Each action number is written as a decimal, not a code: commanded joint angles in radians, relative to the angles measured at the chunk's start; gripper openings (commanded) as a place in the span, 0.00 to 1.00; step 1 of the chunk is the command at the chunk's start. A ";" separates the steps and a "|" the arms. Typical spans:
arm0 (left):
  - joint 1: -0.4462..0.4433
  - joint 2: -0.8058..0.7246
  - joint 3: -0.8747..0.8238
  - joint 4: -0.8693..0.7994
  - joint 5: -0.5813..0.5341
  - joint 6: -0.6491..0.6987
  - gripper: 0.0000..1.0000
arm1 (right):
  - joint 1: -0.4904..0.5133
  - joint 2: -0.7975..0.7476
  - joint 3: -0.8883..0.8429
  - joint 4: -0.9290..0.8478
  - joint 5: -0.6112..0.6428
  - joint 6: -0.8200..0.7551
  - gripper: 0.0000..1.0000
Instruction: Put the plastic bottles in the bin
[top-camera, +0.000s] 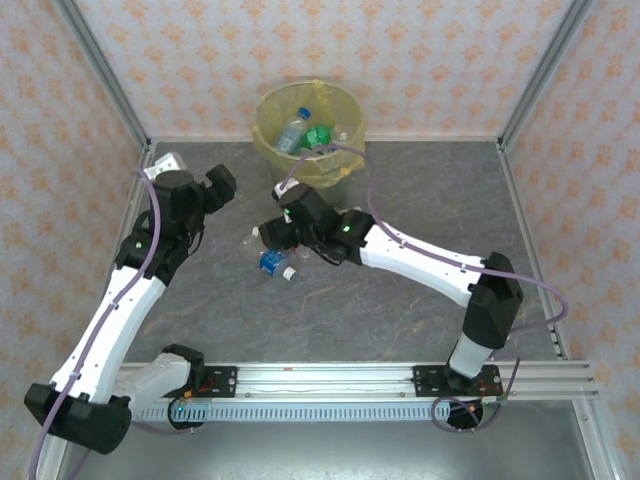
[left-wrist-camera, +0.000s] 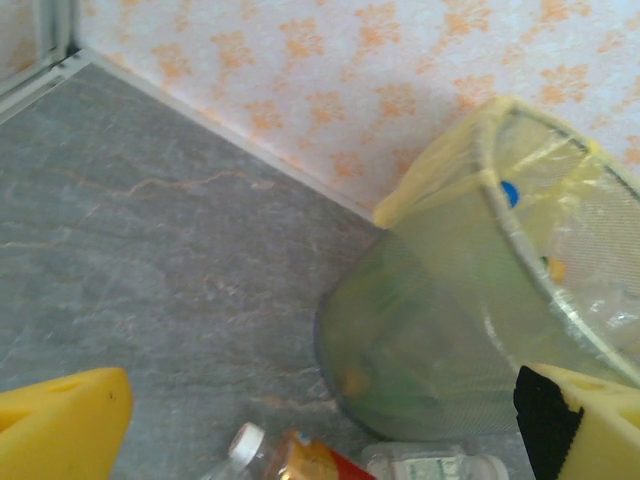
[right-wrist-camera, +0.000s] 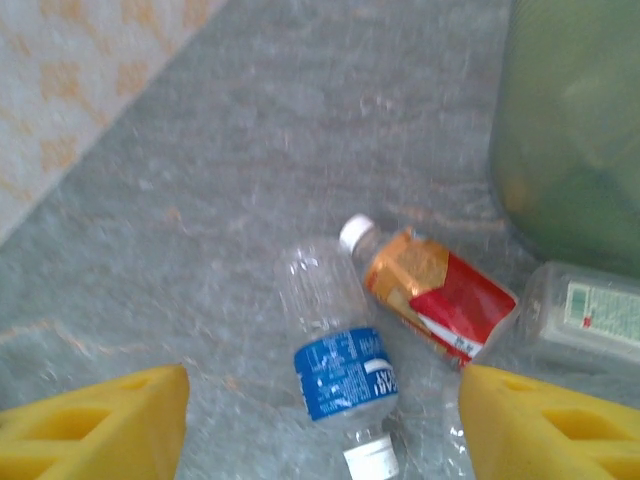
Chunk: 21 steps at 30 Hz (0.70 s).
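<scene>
Grey tabletop inside a papered enclosure

We see a grey, veined tabletop (top-camera: 450, 190) closed in by pale walls (top-camera: 430, 60) printed with orange floral motifs. A silver metal post (top-camera: 100, 70) slants up at the far left corner and another (top-camera: 545, 65) at the far right. A small pale block (top-camera: 168, 160) sits in the far left corner.

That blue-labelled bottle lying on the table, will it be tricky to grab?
The blue-labelled bottle lies on its side, so a nudge may roll it. It looks clear and empty, so likely light, and its thin walls may dent.
</scene>
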 joint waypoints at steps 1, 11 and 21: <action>0.008 -0.049 -0.065 -0.038 -0.038 -0.069 0.99 | 0.004 0.043 -0.040 -0.027 -0.004 -0.041 0.64; 0.007 -0.085 -0.114 -0.073 -0.015 -0.104 0.99 | 0.018 0.179 -0.083 -0.035 -0.036 -0.097 0.53; 0.009 -0.093 -0.103 -0.105 -0.034 -0.097 0.99 | 0.020 0.267 -0.095 -0.023 -0.070 -0.149 0.51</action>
